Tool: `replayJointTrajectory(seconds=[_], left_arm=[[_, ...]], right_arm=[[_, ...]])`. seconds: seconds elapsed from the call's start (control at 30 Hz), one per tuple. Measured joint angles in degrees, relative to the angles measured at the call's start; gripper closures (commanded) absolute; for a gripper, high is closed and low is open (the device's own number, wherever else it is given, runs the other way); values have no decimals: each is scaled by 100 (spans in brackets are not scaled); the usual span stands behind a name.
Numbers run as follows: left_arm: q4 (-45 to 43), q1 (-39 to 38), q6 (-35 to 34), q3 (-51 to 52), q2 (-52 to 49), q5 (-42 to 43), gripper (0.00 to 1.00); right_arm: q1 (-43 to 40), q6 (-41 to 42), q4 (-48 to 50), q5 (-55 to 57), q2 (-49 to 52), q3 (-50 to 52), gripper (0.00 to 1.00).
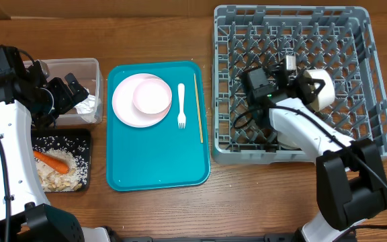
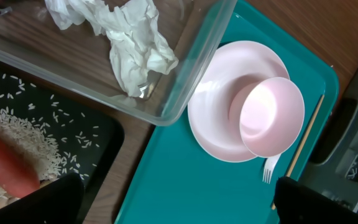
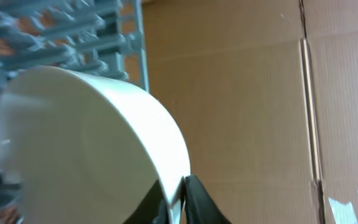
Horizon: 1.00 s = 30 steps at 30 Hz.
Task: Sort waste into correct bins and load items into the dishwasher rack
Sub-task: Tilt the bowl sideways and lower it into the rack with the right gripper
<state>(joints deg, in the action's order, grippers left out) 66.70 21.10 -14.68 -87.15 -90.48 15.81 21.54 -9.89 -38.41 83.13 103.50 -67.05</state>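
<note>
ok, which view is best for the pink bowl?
Left wrist: pink bowl is close and unblocked, resting on the white plate. Overhead shows it whole but small; right wrist doesn't show it.

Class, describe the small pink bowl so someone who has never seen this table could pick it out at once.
In the overhead view, find the flat teal tray left of the grey rack. A round white plate lies in its upper left part, and the small bowl sits on that plate. It alone is pale pink and deep; the fork beside it is white.
</note>
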Motion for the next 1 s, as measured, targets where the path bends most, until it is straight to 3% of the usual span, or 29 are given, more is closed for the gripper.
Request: replayJointTrajectory(seconds=[0.83, 1.0], left_arm=[[0, 0, 0, 0, 0, 0, 0], [0, 0, 0, 0, 0, 0, 0]], right_arm=[[697, 61, -387, -479, 2, 2, 77], [1071, 236, -715, -623, 2, 2, 59]])
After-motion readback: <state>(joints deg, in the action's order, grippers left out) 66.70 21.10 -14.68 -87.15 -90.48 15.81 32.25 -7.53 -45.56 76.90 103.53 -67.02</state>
